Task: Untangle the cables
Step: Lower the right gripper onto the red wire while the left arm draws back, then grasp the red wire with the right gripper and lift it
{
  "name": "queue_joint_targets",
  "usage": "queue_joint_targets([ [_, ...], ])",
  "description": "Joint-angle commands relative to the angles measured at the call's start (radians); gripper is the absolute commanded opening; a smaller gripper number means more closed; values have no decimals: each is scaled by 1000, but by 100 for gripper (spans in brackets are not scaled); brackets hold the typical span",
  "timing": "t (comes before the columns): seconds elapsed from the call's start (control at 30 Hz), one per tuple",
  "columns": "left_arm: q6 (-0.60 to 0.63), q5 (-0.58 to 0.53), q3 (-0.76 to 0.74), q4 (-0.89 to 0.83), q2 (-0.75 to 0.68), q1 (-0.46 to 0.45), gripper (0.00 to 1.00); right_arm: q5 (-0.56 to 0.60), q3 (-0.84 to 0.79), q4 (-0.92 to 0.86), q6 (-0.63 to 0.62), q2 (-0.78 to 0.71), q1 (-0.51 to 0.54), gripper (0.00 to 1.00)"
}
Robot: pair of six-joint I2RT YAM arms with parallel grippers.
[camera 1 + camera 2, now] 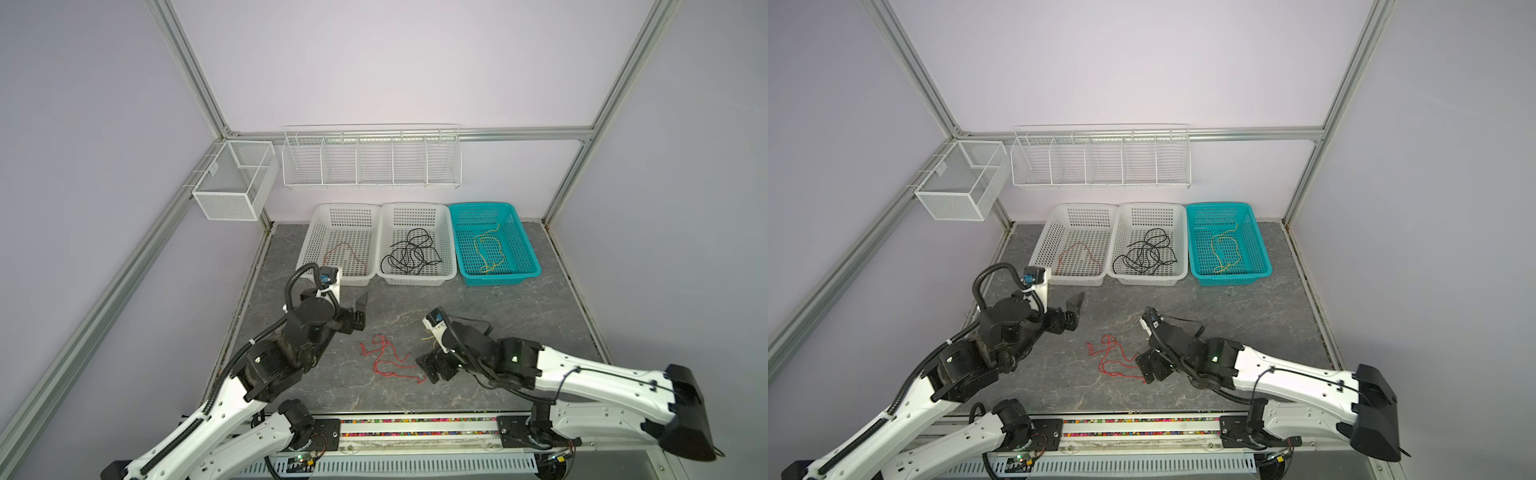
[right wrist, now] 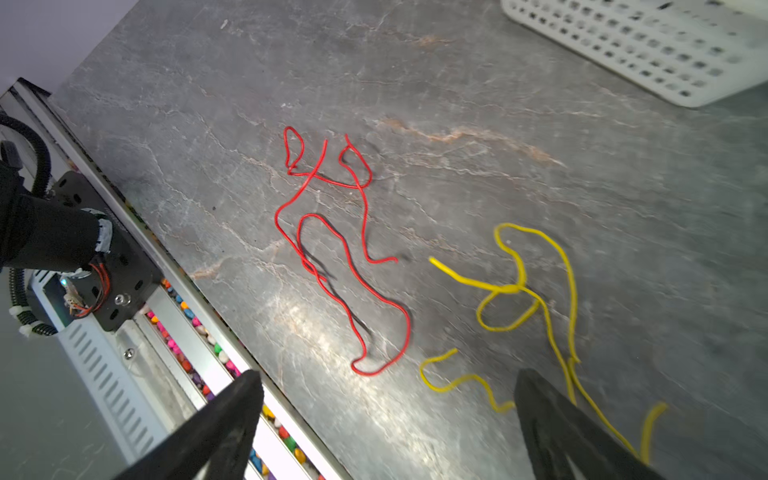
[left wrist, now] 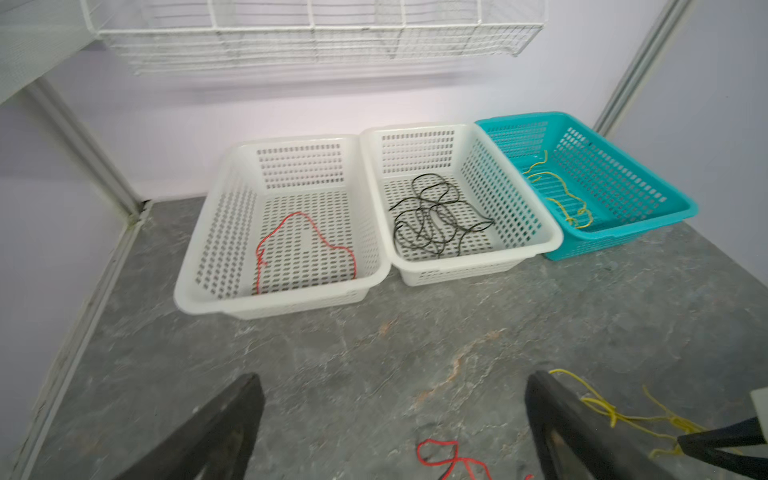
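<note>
Top views both show the grey table (image 1: 519, 332) with three baskets in a row at centre frame. We find the left white basket (image 1: 353, 279) holding one red cable (image 3: 297, 213), the middle white basket (image 1: 415, 279) a looped heap of black cables (image 3: 428, 224), and the teal basket (image 1: 498, 278) one yellow cable (image 3: 567, 193); we judge sorting mostly done. Left gripper (image 1: 360, 313) and right gripper (image 1: 428, 370) both stand wide open and hold nothing. Two cables lie on the table, lower centre: a loose red cable (image 2: 365, 220) and, just beside it without crossing, a loose yellow cable (image 2: 513, 289) carrying a knot. We judge that these need binning and the knot loosening. A wire rack (image 1: 372, 158) and a mesh box (image 1: 232, 183) hang upper centre and upper left, close together. In both top views the right arm (image 1: 602, 382) hides most of the loose yellow cable; the left gripper hangs between the loose red cable and its basket.
</note>
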Motion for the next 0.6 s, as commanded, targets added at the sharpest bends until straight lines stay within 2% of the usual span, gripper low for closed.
queue_joint_targets([
  [0.0, -48, -108, -50, -66, -83, 5, 99, -6, 83, 148, 98, 144, 37, 100],
  [0.13, -57, -142, -70, -85, -125, 4, 99, -1, 126, 260, 158, 300, 52, 96],
  [0.4, -36, -168, -79, -98, -107, 3, 99, -48, 255, 342, 212, 548, 55, 72],
  [0.57, -30, -168, -85, -90, -124, 4, 99, -13, 288, 346, 232, 609, 53, 58],
])
